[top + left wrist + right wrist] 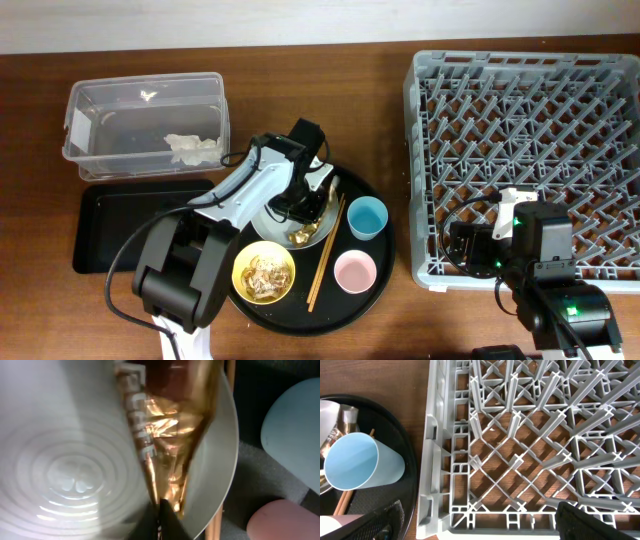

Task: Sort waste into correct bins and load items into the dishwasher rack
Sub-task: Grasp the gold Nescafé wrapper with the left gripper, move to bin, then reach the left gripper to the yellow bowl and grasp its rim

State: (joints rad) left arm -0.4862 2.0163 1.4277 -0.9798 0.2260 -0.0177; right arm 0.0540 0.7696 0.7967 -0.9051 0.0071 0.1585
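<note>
My left gripper (162, 521) is shut on the lower tip of the gold-brown snack wrapper (170, 425), which lies on the pale plate (75, 460). In the overhead view, the left gripper (297, 212) is over the plate (262, 228) on the round tray. A yellow bowl (264, 275) holds brownish food scraps. The blue cup (367, 217), pink cup (354, 271) and chopsticks (325, 255) lie beside the plate. The right gripper (487, 525) stands open and empty over the near left corner of the grey dishwasher rack (520, 435). A white tissue (192, 148) lies in the clear tub (145, 100).
The large round black tray (385, 250) carries the dishes. The shallow black rectangular tray (120, 228) sits in front of the tub at the left. The rack (530, 150) fills the right side. Brown table wood shows between the tray and the rack.
</note>
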